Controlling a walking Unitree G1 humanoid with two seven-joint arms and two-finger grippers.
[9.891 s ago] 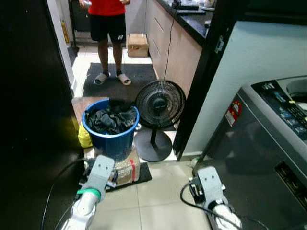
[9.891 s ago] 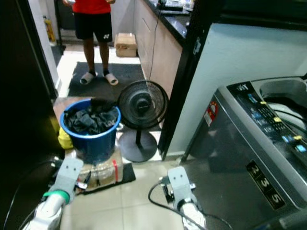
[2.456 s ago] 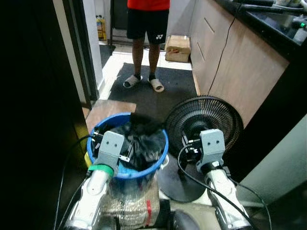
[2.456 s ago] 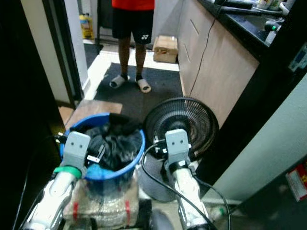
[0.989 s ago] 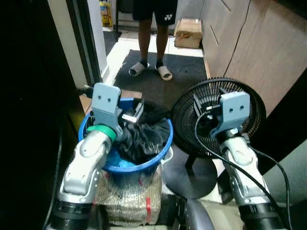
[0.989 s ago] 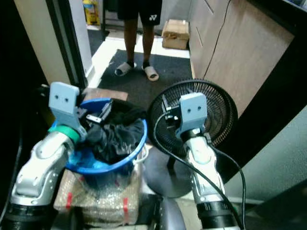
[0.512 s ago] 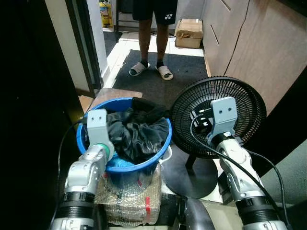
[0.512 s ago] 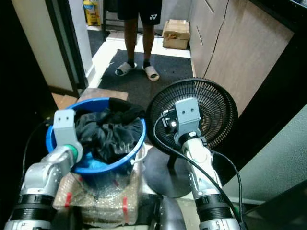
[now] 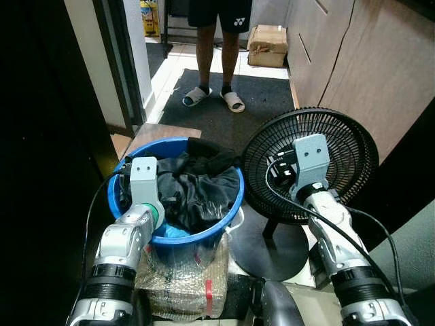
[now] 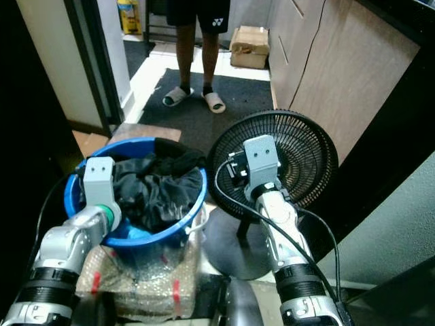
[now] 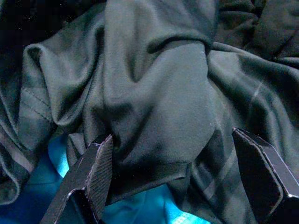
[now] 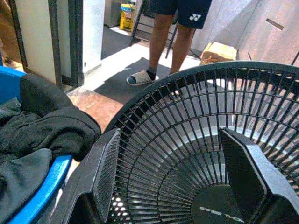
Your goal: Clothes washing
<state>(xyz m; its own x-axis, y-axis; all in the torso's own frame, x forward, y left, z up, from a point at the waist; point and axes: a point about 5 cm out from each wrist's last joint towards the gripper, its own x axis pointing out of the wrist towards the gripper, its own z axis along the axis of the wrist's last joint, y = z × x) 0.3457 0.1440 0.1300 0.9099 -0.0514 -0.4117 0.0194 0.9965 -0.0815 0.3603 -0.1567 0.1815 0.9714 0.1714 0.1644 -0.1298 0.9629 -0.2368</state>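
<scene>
A blue bucket (image 9: 233, 201) full of dark clothes (image 9: 197, 187) stands on a wrapped bundle (image 9: 180, 282) just ahead of me. My left gripper (image 9: 165, 198) reaches down into the bucket from its near left rim. In the left wrist view the left gripper (image 11: 173, 156) is open, its fingers (image 11: 96, 170) spread wide on either side of a fold of dark green-grey cloth (image 11: 154, 93), with teal fabric (image 11: 140, 212) beneath. My right gripper (image 9: 280, 171) hangs open in front of the fan and holds nothing.
A black floor fan (image 9: 343, 139) on a round base (image 9: 272, 248) stands right of the bucket, close to the right gripper (image 12: 170, 149). A person (image 9: 216, 47) in sandals stands on a dark mat (image 9: 234, 115) beyond. Wooden cabinets (image 9: 353, 61) line the right, a door frame (image 9: 129, 75) the left.
Earlier the left gripper was raised above the bucket's rim; it has since dropped into the clothes. The right gripper has lowered a little in front of the fan.
</scene>
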